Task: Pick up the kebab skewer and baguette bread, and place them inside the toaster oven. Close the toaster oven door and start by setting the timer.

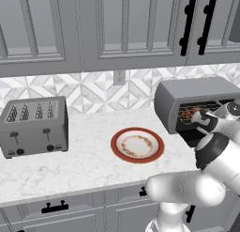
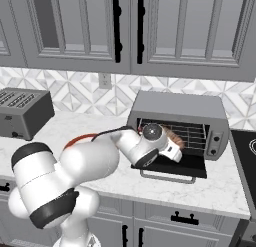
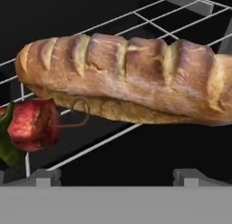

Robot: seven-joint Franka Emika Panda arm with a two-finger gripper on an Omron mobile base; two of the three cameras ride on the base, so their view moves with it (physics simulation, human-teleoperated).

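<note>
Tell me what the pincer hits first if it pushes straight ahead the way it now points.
Most likely the baguette bread, lying across the wire rack dead ahead of the open pincer. The kebab skewer sits off to one side. Exact depth is hard to judge.

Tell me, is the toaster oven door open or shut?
Open. The toaster oven door lies folded down flat, exposing the wire rack with the baguette bread on it.

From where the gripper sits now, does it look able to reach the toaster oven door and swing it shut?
Probably yes, after backing out. The gripper is open at the rack over the lowered toaster oven door, baguette bread and kebab skewer released; nothing else blocks the door.
</note>
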